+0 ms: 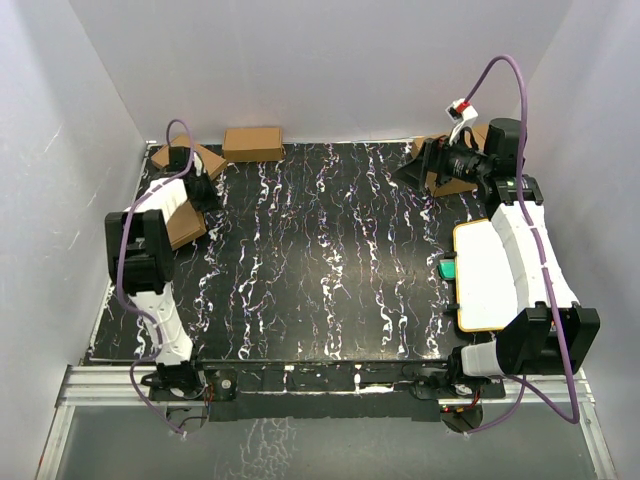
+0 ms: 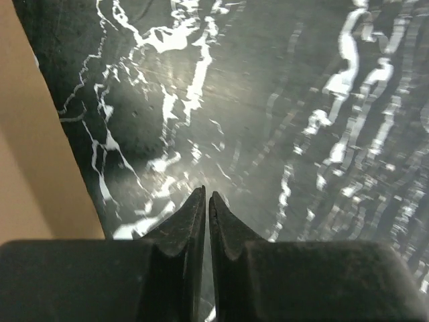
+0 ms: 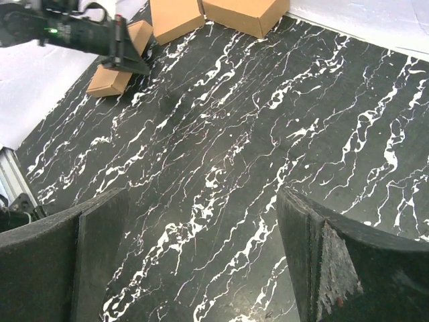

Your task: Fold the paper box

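Note:
The paper box (image 1: 186, 228) is a thin brown cardboard piece lying flat at the table's left edge, partly under my left arm. From the right wrist it shows far off (image 3: 107, 79); in the left wrist view its tan surface (image 2: 30, 168) fills the left border. My left gripper (image 1: 204, 190) hovers just right of it over the marbled table, and its jaws (image 2: 207, 196) are shut with nothing between them. My right gripper (image 1: 412, 168) is at the far right, held above the table and pointing left, wide open (image 3: 201, 193) and empty.
More brown cardboard boxes sit along the back edge: one at the back left (image 1: 190, 156), a small one (image 1: 252, 143) beside it, and one under the right gripper (image 1: 455, 150). A white orange-rimmed tray (image 1: 488, 275) with a green item (image 1: 446, 268) lies at the right.

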Tool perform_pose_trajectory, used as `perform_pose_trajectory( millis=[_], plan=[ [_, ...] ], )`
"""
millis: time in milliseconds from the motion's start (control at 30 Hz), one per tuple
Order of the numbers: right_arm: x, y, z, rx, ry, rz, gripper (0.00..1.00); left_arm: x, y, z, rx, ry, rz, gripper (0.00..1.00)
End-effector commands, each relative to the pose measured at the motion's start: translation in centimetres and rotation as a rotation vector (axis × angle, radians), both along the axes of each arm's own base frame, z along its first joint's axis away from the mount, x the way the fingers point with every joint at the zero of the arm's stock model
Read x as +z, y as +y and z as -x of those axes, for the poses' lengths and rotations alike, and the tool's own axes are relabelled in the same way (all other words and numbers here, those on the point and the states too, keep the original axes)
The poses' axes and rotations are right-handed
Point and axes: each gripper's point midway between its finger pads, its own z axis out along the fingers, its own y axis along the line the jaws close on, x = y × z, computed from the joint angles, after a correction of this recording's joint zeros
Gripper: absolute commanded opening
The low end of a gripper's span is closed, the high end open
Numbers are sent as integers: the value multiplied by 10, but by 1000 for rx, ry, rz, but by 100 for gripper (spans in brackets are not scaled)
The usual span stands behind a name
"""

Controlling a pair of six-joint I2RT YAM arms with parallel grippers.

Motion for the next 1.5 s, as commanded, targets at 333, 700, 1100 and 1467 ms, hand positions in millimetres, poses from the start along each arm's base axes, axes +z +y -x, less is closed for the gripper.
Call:
perform_pose_trajectory(
  millis=[333, 700, 1100, 1467],
  plan=[
    [30, 5, -1, 54, -185, 3, 100, -8, 77, 64, 185, 170, -392, 3],
    [44, 1, -3, 17, -195, 7, 100, 111, 39, 52, 50, -203, -173, 11],
    [151, -42, -17, -328, -310, 40, 100, 369, -64, 122, -270, -939, 314, 97],
    [160, -44, -4, -313, -361, 98, 100, 371, -70, 137, -304, -945, 326, 97]
  ],
)
